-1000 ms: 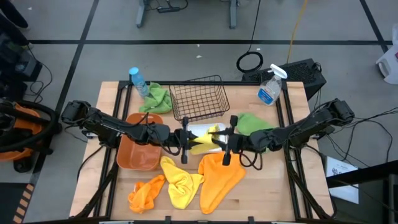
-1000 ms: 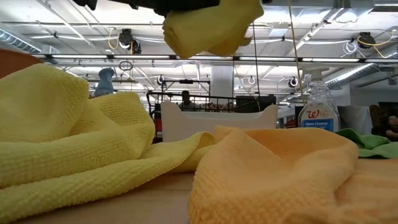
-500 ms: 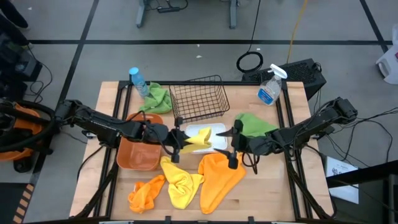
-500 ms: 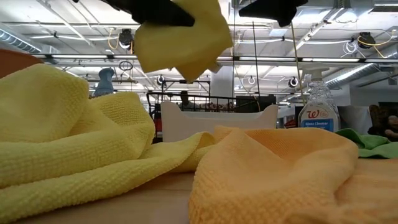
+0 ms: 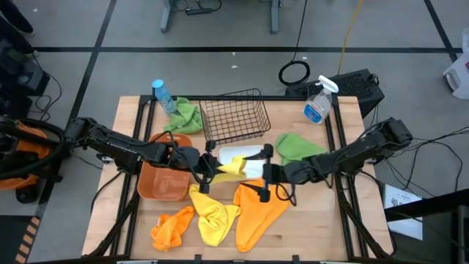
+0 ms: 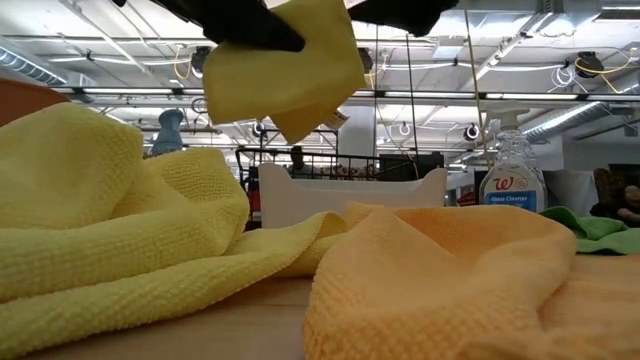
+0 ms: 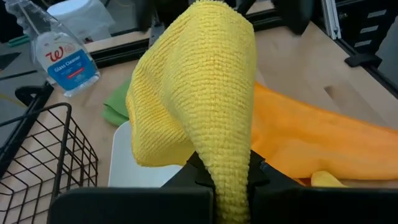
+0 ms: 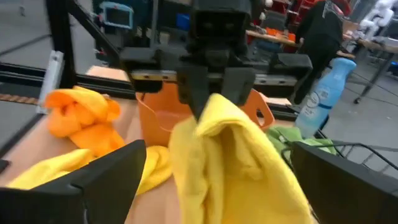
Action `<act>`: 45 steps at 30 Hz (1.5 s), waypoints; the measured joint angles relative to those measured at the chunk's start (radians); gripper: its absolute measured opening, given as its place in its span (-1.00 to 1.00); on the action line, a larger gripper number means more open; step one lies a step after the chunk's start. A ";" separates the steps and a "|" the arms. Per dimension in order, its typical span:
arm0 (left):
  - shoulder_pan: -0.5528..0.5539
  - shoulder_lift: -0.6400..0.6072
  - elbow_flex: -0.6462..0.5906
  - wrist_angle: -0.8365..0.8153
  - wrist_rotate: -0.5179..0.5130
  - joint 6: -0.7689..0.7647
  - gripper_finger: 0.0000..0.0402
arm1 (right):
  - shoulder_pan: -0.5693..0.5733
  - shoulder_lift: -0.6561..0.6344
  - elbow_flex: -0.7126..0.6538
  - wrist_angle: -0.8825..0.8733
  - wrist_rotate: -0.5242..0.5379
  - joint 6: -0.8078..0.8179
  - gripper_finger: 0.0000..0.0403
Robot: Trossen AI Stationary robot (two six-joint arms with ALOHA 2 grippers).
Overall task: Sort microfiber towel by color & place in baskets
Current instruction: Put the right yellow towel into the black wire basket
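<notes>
1. While the left end effector (image 5: pixel 199 174) is clamped on a yellow microfiber towel (image 5: pixel 228 168), the cloth hangs as a folded, ribbed drape above the white plastic bin (image 5: pixel 246 155).
2. Facing it, the right end effector (image 5: pixel 264 174) stands with its fingers spread wide, holding nothing, just beside the towel's free end.
3. Behind the bin stands the black wire-mesh basket (image 5: pixel 233 117); the orange plastic tub (image 5: pixel 163 180) lies beneath the left arm.
4. On the front of the counter (image 5: pixel 308 224), a loose yellow towel (image 5: pixel 212 216) lies between two orange towels (image 5: pixel 258 209).
5. Green towels (image 5: pixel 297 146) lie near the rear left corner and just right of the bin, with the spray bottle (image 5: pixel 318 103) at the rear right edge.
</notes>
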 joint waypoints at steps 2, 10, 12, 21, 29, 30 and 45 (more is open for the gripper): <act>0.000 0.000 0.000 -0.006 0.000 0.000 -0.92 | -0.016 0.027 0.016 0.005 0.001 -0.011 0.94; 0.000 0.000 0.000 -0.005 0.001 0.001 -0.91 | -0.076 0.118 0.060 -0.001 -0.082 -0.001 0.86; 0.000 0.000 0.000 -0.004 0.001 0.000 -0.91 | -0.085 0.134 0.063 -0.002 -0.083 0.007 0.72; 0.000 0.000 0.000 0.008 -0.026 -0.013 -0.89 | -0.105 0.142 0.064 -0.006 -0.124 0.015 -0.54; -0.010 -0.005 0.000 0.001 -0.124 -0.075 -0.35 | -0.134 0.138 0.064 -0.010 -0.148 -0.003 -0.87; -0.014 -0.010 0.000 -0.006 -0.162 -0.077 -0.26 | -0.141 0.133 0.064 -0.017 -0.154 -0.010 -0.88; -0.084 -0.197 0.001 -0.240 -0.537 -0.173 0.24 | -0.460 -0.064 0.064 -0.135 -0.317 -0.155 -0.96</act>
